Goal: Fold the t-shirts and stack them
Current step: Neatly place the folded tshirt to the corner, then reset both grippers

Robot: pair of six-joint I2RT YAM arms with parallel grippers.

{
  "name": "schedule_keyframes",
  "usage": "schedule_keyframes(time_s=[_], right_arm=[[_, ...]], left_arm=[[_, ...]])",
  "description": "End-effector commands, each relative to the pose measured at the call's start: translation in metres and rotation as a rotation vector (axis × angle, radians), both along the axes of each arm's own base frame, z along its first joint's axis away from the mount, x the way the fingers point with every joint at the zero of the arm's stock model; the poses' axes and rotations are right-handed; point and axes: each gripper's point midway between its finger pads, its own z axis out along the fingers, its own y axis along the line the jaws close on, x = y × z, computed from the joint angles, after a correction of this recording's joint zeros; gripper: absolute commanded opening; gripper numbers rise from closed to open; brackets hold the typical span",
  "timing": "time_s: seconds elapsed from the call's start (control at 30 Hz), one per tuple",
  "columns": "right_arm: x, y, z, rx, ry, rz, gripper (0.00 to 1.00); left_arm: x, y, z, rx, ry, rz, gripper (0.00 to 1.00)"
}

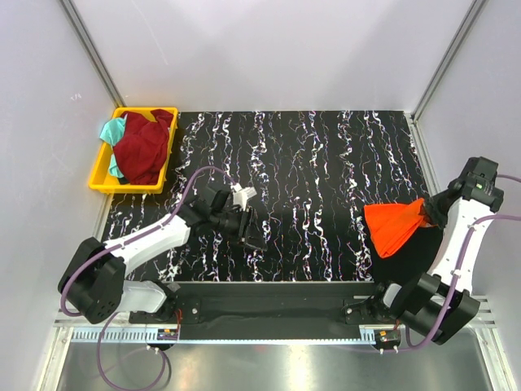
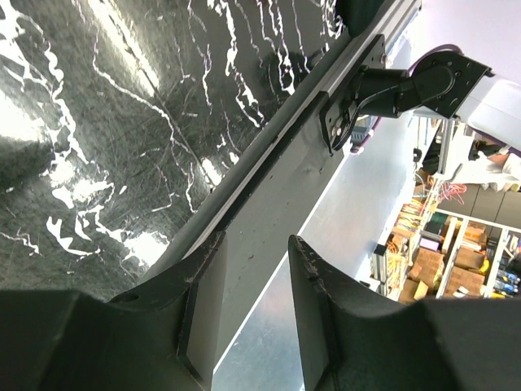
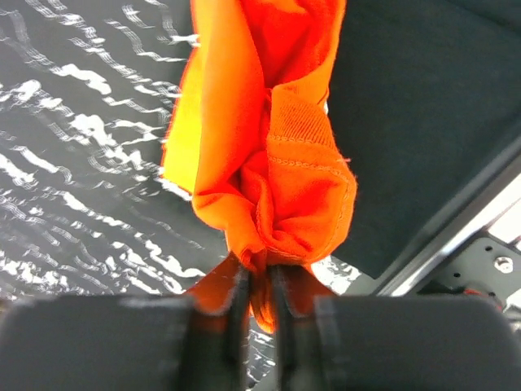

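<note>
Fabric was pinched tight in the clenched right gripper (image 3: 259, 281): the orange t-shirt (image 1: 396, 228) hung crumpled and twisted over the right side of the table (image 1: 326, 163), partly above a dark cloth (image 1: 411, 259), probably held up so it could be spread flat for folding. The left gripper (image 1: 248, 226) sat released and empty near the front edge.

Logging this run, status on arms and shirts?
Right gripper shut on orange t-shirt, bunched, right side, dark cloth flat beside it. Left gripper open, empty, over mat. Red shirt, teal shirt in yellow bin.
</note>
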Motion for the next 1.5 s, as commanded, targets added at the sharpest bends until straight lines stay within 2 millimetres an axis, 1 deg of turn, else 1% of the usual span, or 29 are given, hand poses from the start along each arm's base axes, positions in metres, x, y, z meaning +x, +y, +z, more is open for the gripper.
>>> schedule_keyframes(time_s=[0.0, 0.07, 0.1, 0.13, 0.17, 0.2, 0.27, 0.37, 0.43, 0.57, 0.67, 0.7, 0.77, 0.8, 0.9, 0.93, 1.0, 1.03, 1.1, 1.13, 1.17, 1.2, 1.27, 1.3, 1.33, 1.37, 1.4, 1.43, 1.47], right_arm=[[-0.02, -0.012, -0.01, -0.043, 0.065, -0.053, 0.21], [-0.028, -0.014, -0.017, -0.033, 0.101, -0.076, 0.29], [-0.039, -0.023, -0.02, -0.072, 0.148, -0.108, 0.31], [-0.051, -0.027, -0.023, -0.082, 0.199, -0.138, 0.39], [-0.058, -0.03, -0.022, -0.101, 0.227, -0.144, 0.42], [-0.064, -0.034, -0.02, -0.125, 0.253, -0.154, 0.47], [-0.068, -0.031, -0.018, -0.115, 0.267, -0.133, 0.56], [-0.06, -0.026, -0.01, -0.098, 0.223, -0.091, 0.58], [-0.047, -0.017, -0.001, -0.056, 0.15, -0.045, 0.57], [-0.024, 0.004, 0.003, 0.016, 0.051, 0.031, 0.57], [-0.005, 0.027, 0.003, 0.082, -0.038, 0.102, 0.56], [0.008, 0.046, 0.005, 0.103, -0.09, 0.182, 0.56], [0.018, 0.068, 0.007, 0.111, -0.116, 0.243, 0.58], [0.027, 0.092, 0.01, 0.125, -0.158, 0.333, 0.58], [0.041, 0.138, 0.018, 0.202, -0.257, 0.42, 0.59], [0.042, 0.165, 0.021, 0.233, -0.285, 0.501, 0.59], [0.048, 0.201, 0.023, 0.31, -0.372, 0.566, 0.59], [0.04, 0.227, 0.026, 0.345, -0.397, 0.649, 0.59], [0.036, 0.258, 0.022, 0.405, -0.44, 0.731, 0.61], [0.024, 0.281, 0.022, 0.429, -0.456, 0.813, 0.61], [0.021, 0.29, 0.022, 0.448, -0.475, 0.834, 0.62], [0.016, 0.293, 0.015, 0.446, -0.502, 0.838, 0.66], [0.007, 0.297, 0.007, 0.49, -0.53, 0.815, 0.69], [-0.001, 0.291, -0.007, 0.491, -0.556, 0.784, 0.76], [-0.005, 0.288, -0.013, 0.504, -0.573, 0.759, 0.8], [-0.015, 0.284, -0.04, 0.539, -0.536, 0.699, 0.88], [-0.019, 0.281, -0.03, 0.558, -0.618, 0.686, 0.99], [-0.023, 0.28, -0.035, 0.58, -0.633, 0.67, 1.0], [-0.031, 0.278, -0.054, 0.612, -0.604, 0.637, 1.0]], left_arm=[[-0.002, -0.001, 0.01, -0.049, -0.032, -0.028, 0.4], [-0.004, 0.0, 0.009, -0.051, -0.032, -0.031, 0.4], [-0.004, 0.001, 0.009, -0.052, -0.031, -0.031, 0.4], [-0.005, 0.002, 0.008, -0.05, -0.027, -0.03, 0.4], [-0.007, 0.002, 0.009, -0.055, -0.027, -0.035, 0.4], [-0.007, 0.002, 0.009, -0.057, -0.027, -0.034, 0.4], [-0.01, 0.004, 0.011, -0.064, -0.033, -0.036, 0.4], [-0.011, 0.007, 0.011, -0.068, -0.036, -0.031, 0.4], [-0.011, 0.009, 0.009, -0.064, -0.033, -0.023, 0.4], [-0.011, 0.01, 0.007, -0.058, -0.029, -0.019, 0.4], [-0.01, 0.011, 0.005, -0.053, -0.029, -0.008, 0.4], [-0.01, 0.011, 0.005, -0.052, -0.031, -0.007, 0.4], [-0.007, 0.012, 0.009, -0.054, -0.045, 0.01, 0.4], [-0.008, 0.012, 0.011, -0.057, -0.05, 0.016, 0.41], [-0.006, 0.015, 0.019, -0.068, -0.084, 0.051, 0.43], [-0.006, 0.018, 0.018, -0.062, -0.094, 0.068, 0.43], [-0.009, 0.022, 0.026, -0.082, -0.124, 0.091, 0.46], [-0.01, 0.024, 0.027, -0.087, -0.131, 0.104, 0.47], [-0.016, 0.032, 0.029, -0.11, -0.154, 0.146, 0.49], [-0.018, 0.034, 0.031, -0.125, -0.168, 0.165, 0.52], [-0.02, 0.04, 0.022, -0.118, -0.15, 0.215, 0.54], [-0.022, 0.045, 0.035, -0.168, -0.202, 0.249, 0.57], [-0.018, 0.054, 0.039, -0.212, -0.22, 0.365, 0.65], [-0.022, 0.062, 0.038, -0.261, -0.254, 0.409, 0.69], [-0.021, 0.066, 0.038, -0.29, -0.261, 0.452, 0.77], [-0.015, 0.071, 0.041, -0.327, -0.245, 0.533, 0.79], [-0.014, 0.076, 0.029, -0.343, -0.237, 0.574, 0.82], [-0.016, 0.081, 0.045, -0.433, -0.284, 0.601, 0.84], [-0.013, 0.085, 0.044, -0.461, -0.258, 0.657, 0.87]])
